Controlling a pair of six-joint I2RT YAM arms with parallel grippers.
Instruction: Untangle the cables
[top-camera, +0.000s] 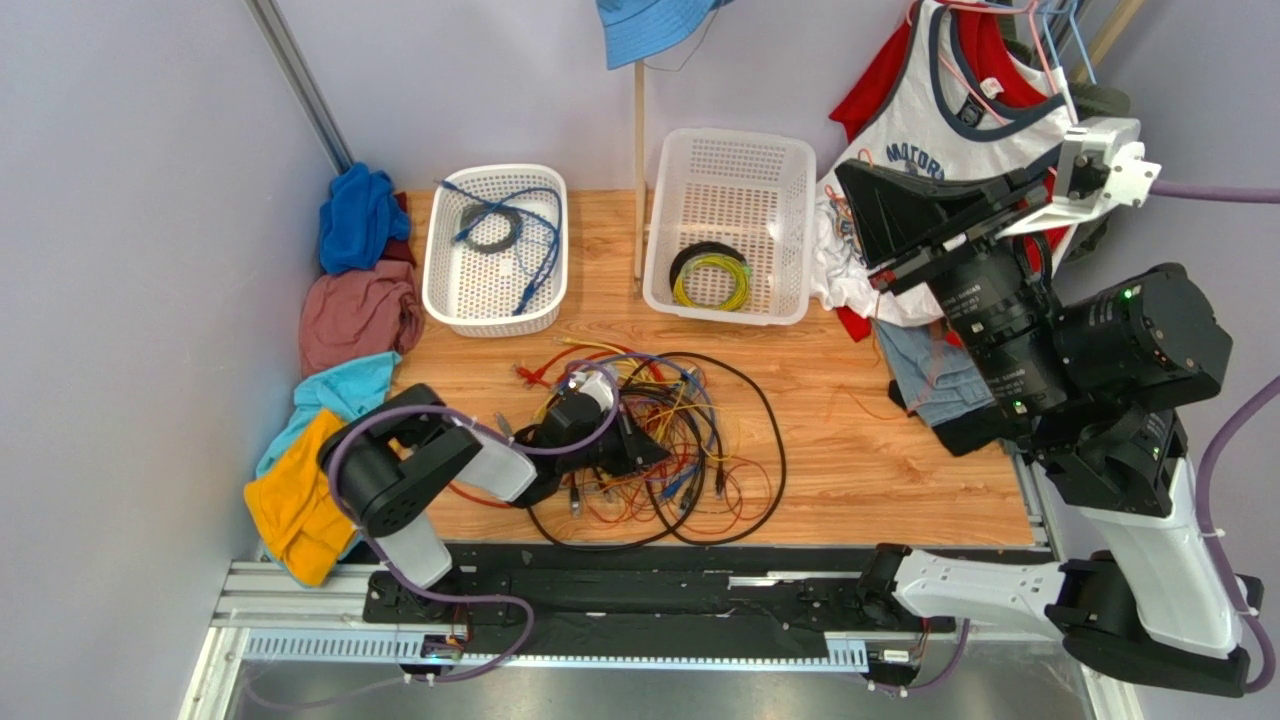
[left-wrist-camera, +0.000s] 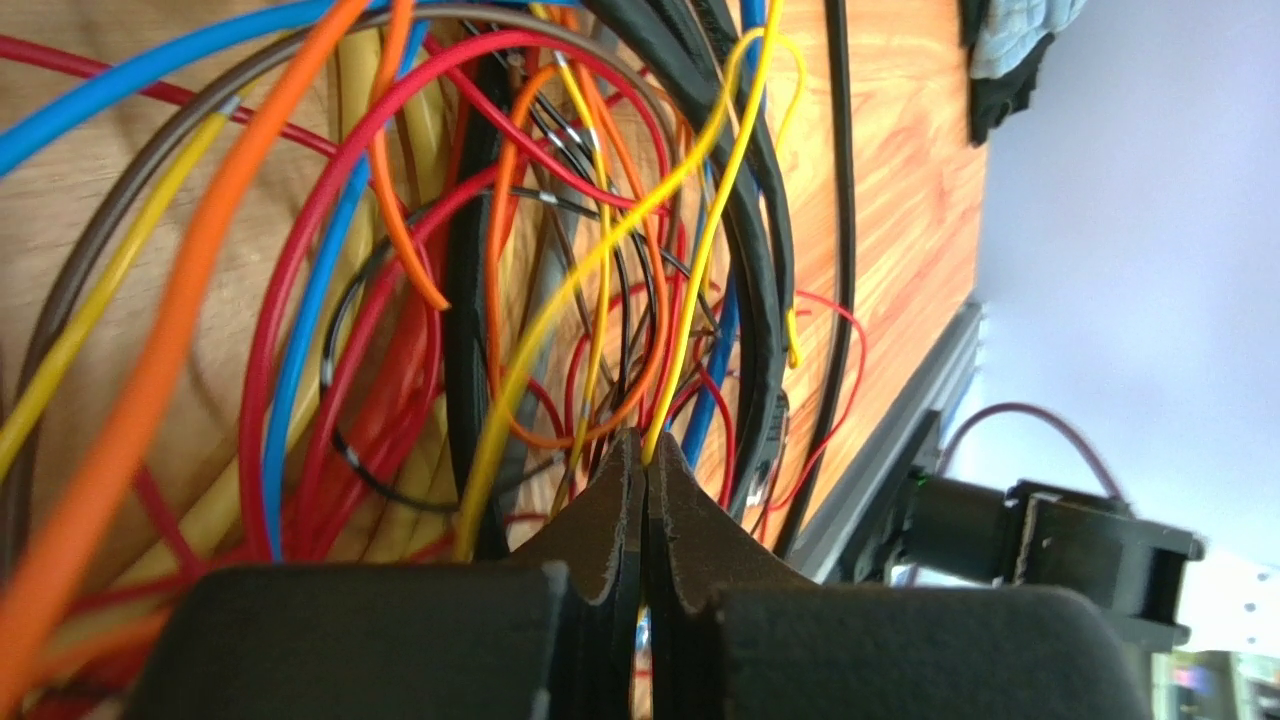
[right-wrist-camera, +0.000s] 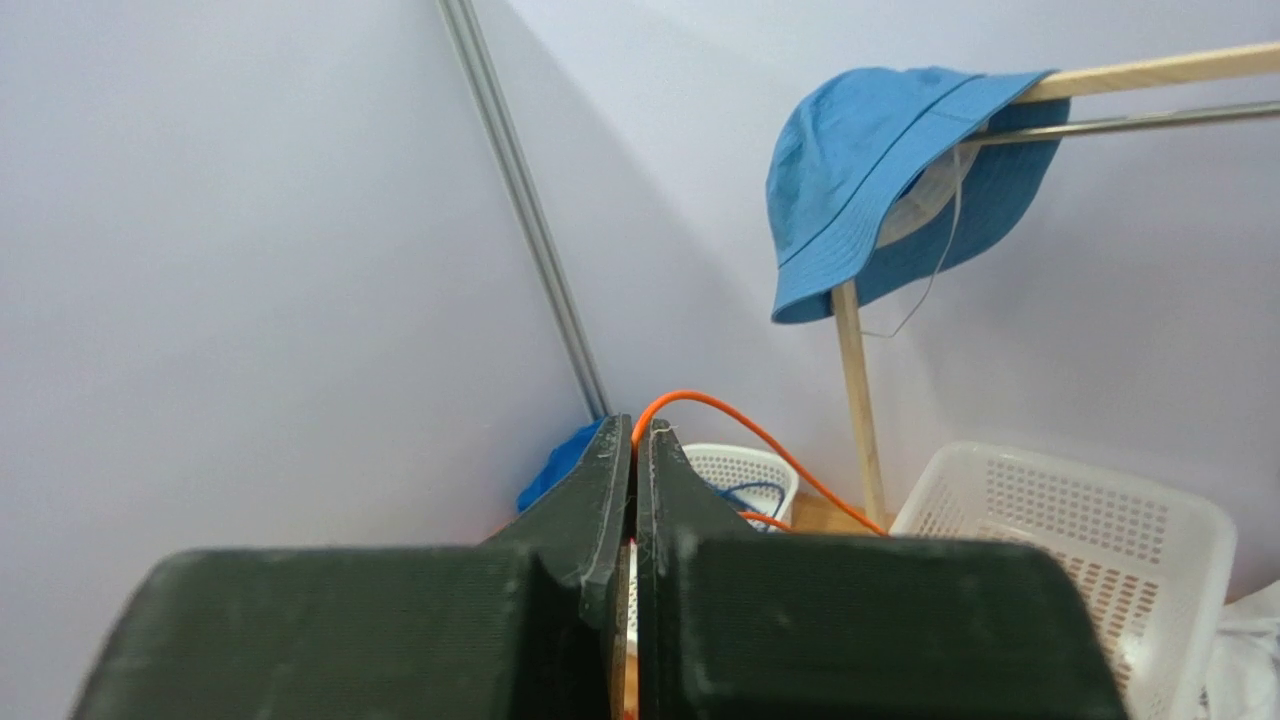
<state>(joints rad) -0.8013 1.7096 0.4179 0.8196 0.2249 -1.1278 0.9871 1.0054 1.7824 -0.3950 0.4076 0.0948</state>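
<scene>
While the left gripper (left-wrist-camera: 643, 458) pinches a yellow wire (left-wrist-camera: 706, 255), the right gripper (right-wrist-camera: 633, 438) holds an orange wire (right-wrist-camera: 706, 402) aloft. This is probably meant to pull the cables (top-camera: 661, 435) apart.

Your left gripper (top-camera: 643, 450) hides the middle of the cables (top-camera: 691, 450); in the left wrist view their near strands blur and run off-frame.

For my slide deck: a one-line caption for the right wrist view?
Right pincer shut on a thin orange cable, blue hat and white basket behind.
</scene>
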